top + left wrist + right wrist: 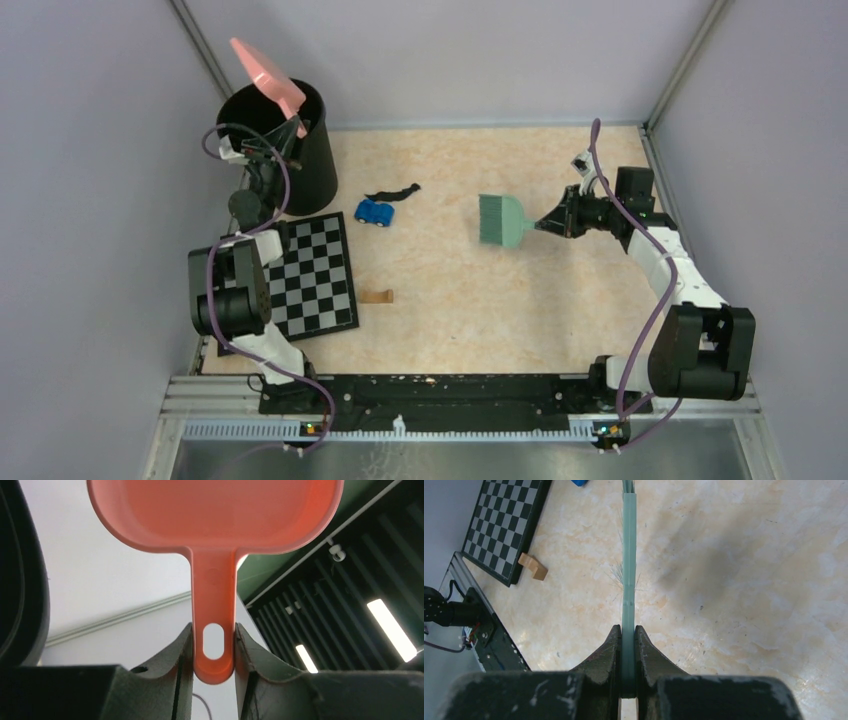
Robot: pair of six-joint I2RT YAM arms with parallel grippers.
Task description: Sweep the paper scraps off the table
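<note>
Left end effector (213, 652): clenched on the handle of the pink dustpan (215, 510). The pan is raised and tipped above the black bin (315, 165) at the far-left corner, about 10 o'clock on the surface (480, 300).
Right end effector (627, 630): clenched on the handle of the green brush (503, 220), with the bristle edge facing 9 o'clock in the top view. The wrist view sees the brush edge-on, and I cannot tell whether the bristles touch the surface.
Other object (392, 191): one black strip lies flat on the surface, between the bin and the brush. No paper scraps can be made out.
Direction from the brush: the strip lies between 9 and 10 o'clock of the bristle edge, apart from it, with bare surface between.
Long axis of the strip: roughly 3 to 9 o'clock, tilted slightly toward 2 to 8, so nearly in line with the brush's reach and not across it.
Neighbours: a blue toy car (375, 212) sits just beside the strip at its 7 o'clock. The chequered board (315, 275) lies further toward 7 o'clock, with a small tan block (533, 566) near its right edge.
Nearer arm: judged from the top view, the brush is the closer tool. The dustpan is up over the bin, not down on the surface.
What the move turns on: emptying the tipped pan into the bin, while the brush holds still.
</note>
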